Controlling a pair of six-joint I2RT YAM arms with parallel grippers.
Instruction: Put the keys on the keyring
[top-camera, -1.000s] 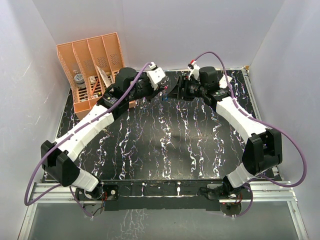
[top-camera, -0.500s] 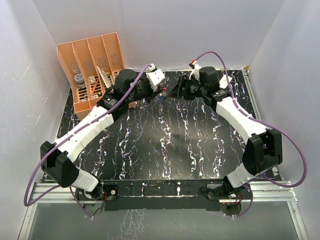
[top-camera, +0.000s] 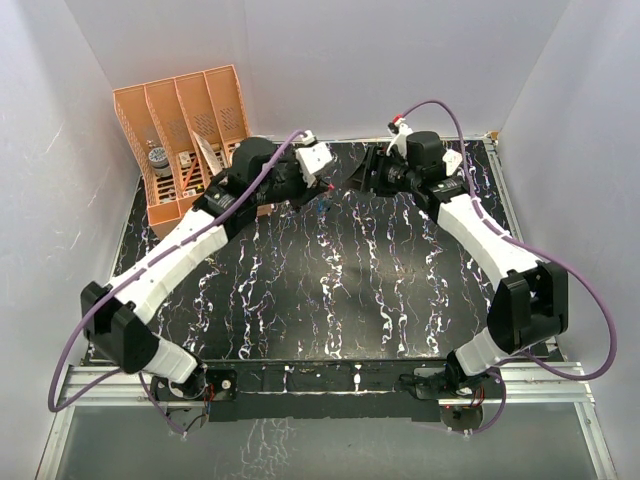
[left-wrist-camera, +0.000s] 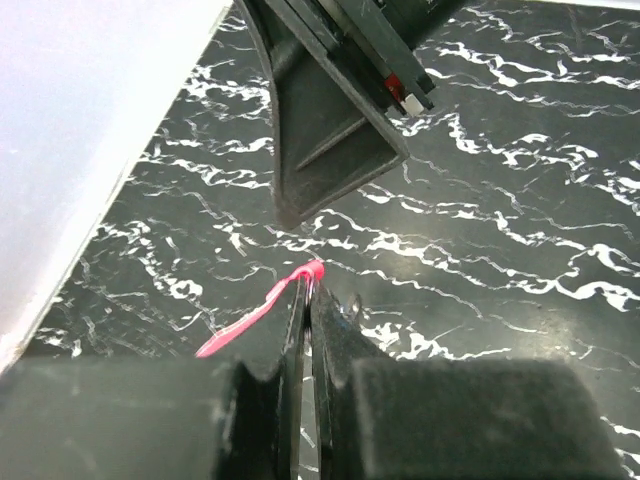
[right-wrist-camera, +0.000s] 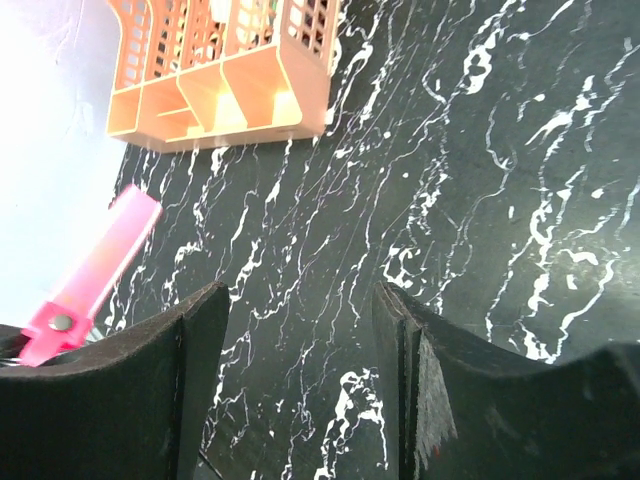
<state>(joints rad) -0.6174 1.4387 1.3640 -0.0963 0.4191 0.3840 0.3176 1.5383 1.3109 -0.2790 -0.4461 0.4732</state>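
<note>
Left gripper (left-wrist-camera: 308, 295) pinched shut on the thin red-pink strap keyring (left-wrist-camera: 245, 325) — over the black marbled tabletop (left-wrist-camera: 520, 200), near its far edge. Right gripper (right-wrist-camera: 300, 360) part open, empty, just beside. Keys not made out. Best approach: steady the strap, loop end exposed — bring the keys in slowly.

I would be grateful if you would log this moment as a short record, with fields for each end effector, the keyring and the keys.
left end effector: shut on the keyring, near the far edge of the table
right end effector: open, empty, facing the left one, clear of the strap
keyring: pink strap, pinched at one end, the rest sticking out free
keys: too small to make out in any view
orange organiser: far-left corner of the table, untouched
</note>
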